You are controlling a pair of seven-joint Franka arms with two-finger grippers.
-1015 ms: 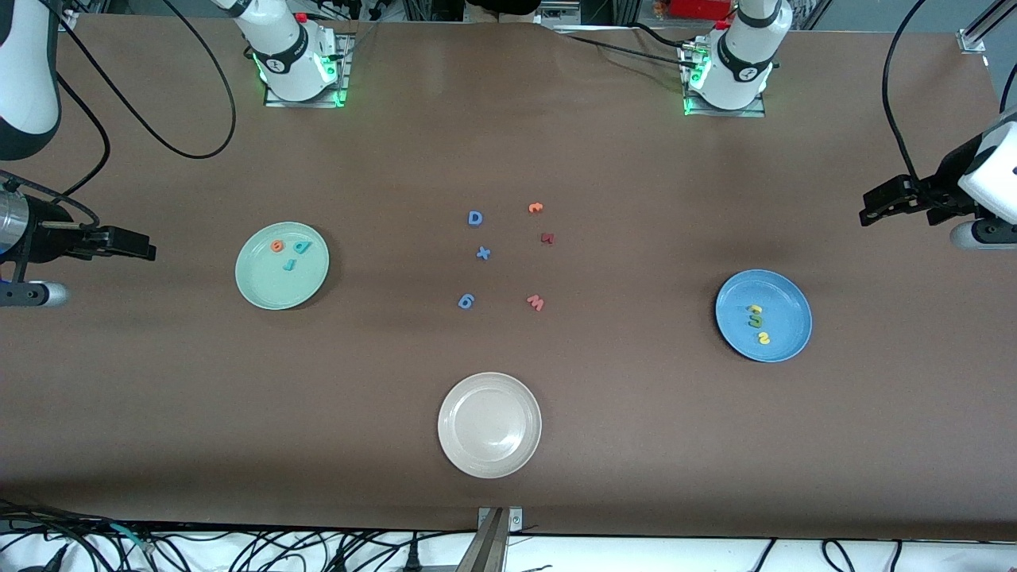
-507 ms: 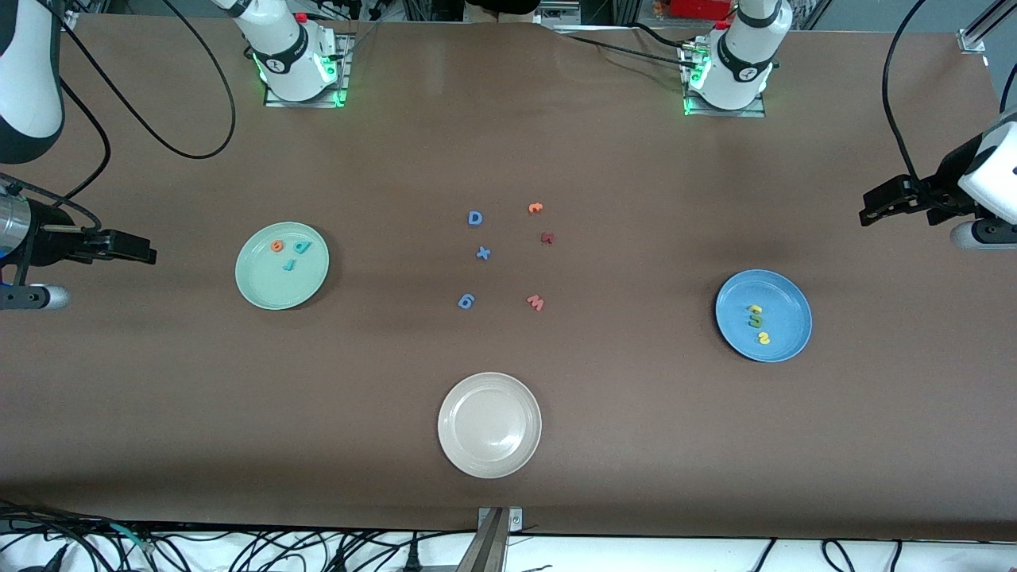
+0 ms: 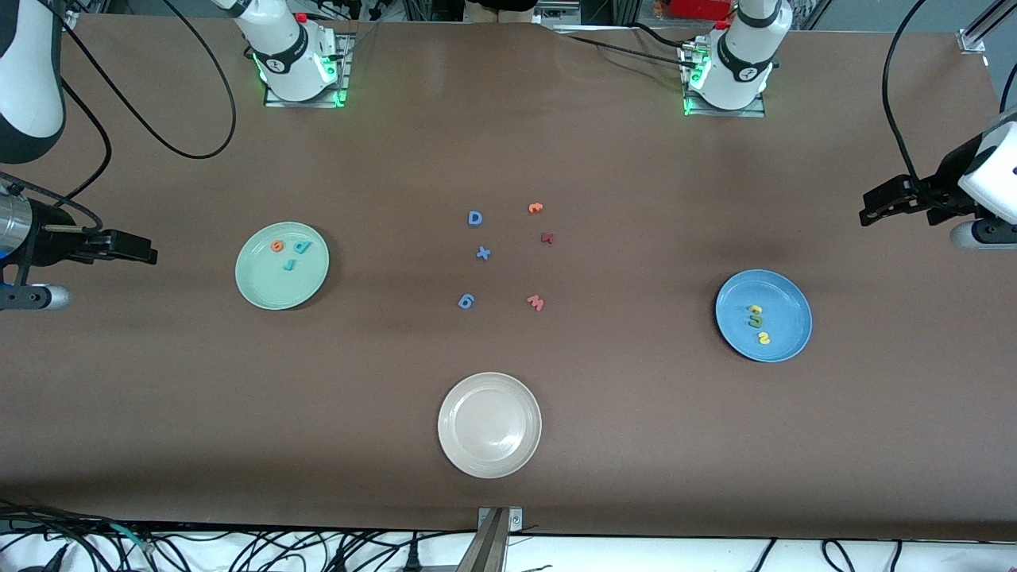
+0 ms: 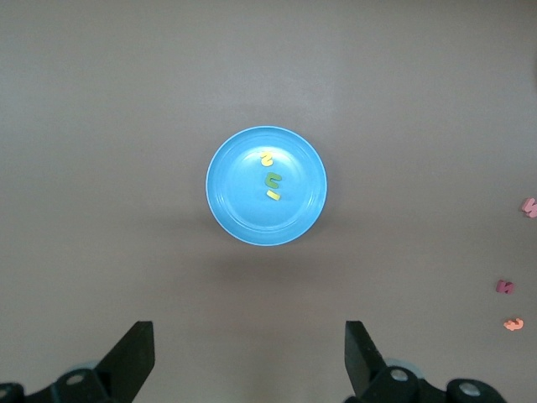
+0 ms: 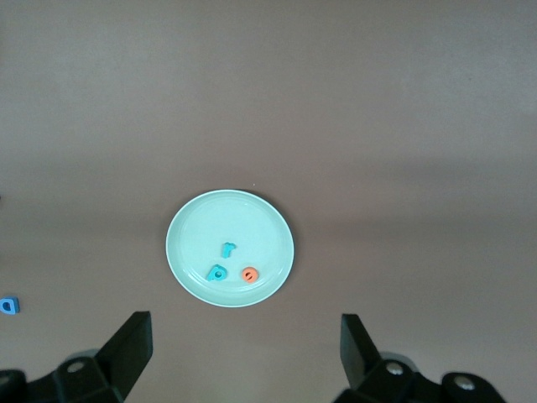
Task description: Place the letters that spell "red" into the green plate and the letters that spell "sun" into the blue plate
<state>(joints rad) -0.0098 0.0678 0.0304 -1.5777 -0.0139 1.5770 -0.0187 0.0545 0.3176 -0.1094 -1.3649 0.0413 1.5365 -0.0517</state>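
The matt brown cloth-like table cover (image 3: 636, 445) shows faint creases. The round pale mint-green plate (image 3: 258, 290), round medium-blue plate (image 3: 786, 349) and round whitish-beige plate (image 3: 461, 453) look smooth and slightly glossy, like glazed ceramic or plastic. The tiny coloured letters, such as the blue capital D (image 3: 475, 218), look like soft matt foam.

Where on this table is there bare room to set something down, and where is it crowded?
Bare table lies between the green plate and the loose letters mid-table, and between those letters and the blue plate. The whitish plate is empty. It is crowded among the loose letters; both coloured plates hold three letters each.
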